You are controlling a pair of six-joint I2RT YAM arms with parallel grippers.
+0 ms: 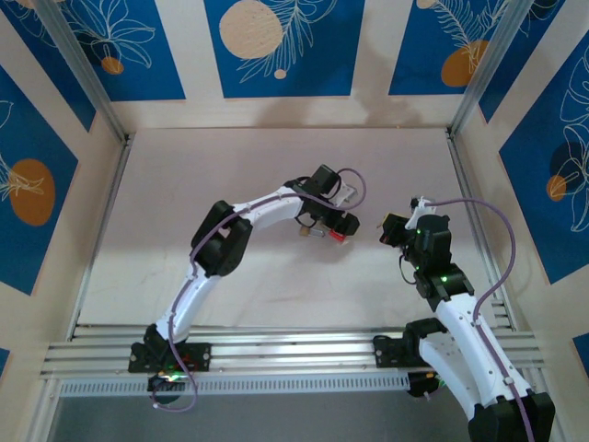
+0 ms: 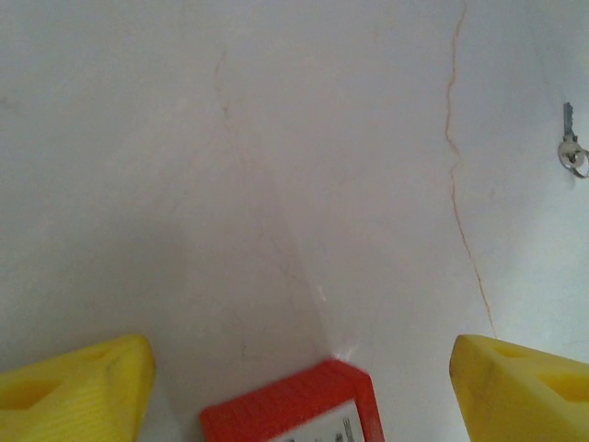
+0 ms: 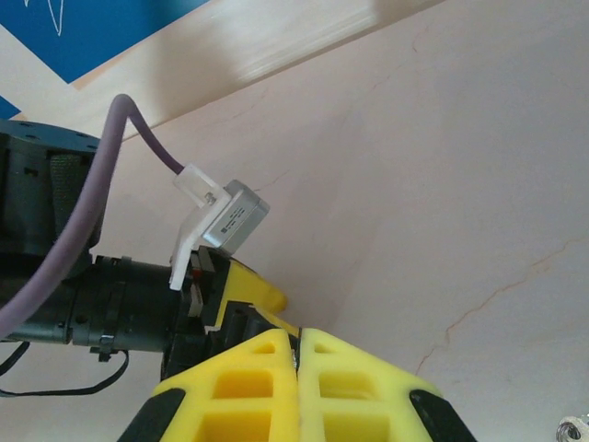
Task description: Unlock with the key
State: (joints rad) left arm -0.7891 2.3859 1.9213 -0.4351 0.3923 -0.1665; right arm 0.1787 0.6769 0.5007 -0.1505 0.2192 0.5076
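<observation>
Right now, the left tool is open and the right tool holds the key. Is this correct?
No. The right tool is shut and empty; the key lies on the table, as the left wrist view shows. The left tool is indeed open.

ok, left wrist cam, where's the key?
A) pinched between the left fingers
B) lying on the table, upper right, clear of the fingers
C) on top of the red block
B: the key lies on the table at the upper right, apart from the open left gripper.
</observation>
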